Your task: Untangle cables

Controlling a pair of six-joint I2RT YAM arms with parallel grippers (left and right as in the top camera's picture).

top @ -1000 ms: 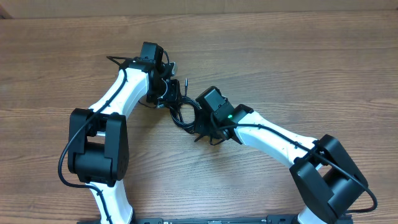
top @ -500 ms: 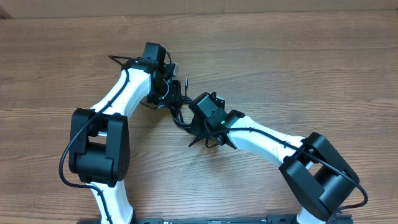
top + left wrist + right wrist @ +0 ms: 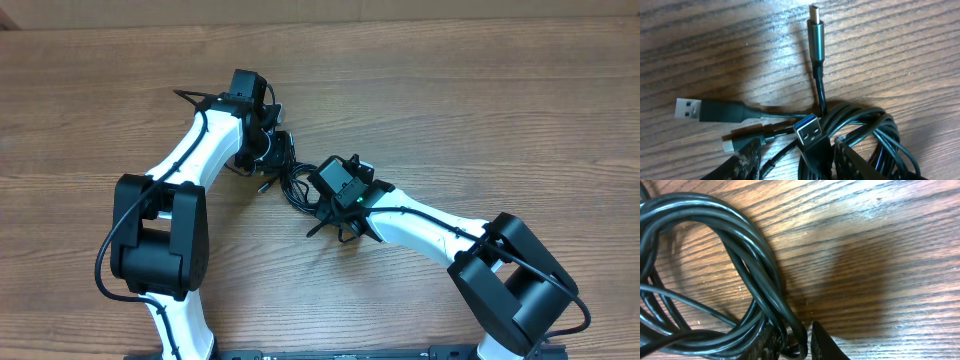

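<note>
Right jaws: the right gripper is clenched on the cables — a few strands of the loop pass between its two fingers.
Left jaws: the left gripper stands parted to either side of a blue-tongued plug. One side lies against the plug and a gap shows at the other, so I cannot tell whether it is pinched.
Plugs, counted: four, all seen in the left wrist view. These are the blue-tongued plug, a silver-tipped plug, a flat grey plug and a small plug.
Pointing: the silver-tipped plug runs lengthwise up the frame, tip away from the jaws. The blue-tongued plug points the same way, tilted slightly left. The flat grey plug lies crosswise, its metal end toward the left edge. The small plug points left.
Right wrist view only: several strands in one round loop, too overlapped to count, with no plug ends.
Overhead only: the left arm and the right arm — two in all — converge. The cables are one dark bunch between the wrists on the wooden surface, its long axis running upper left to lower right.
</note>
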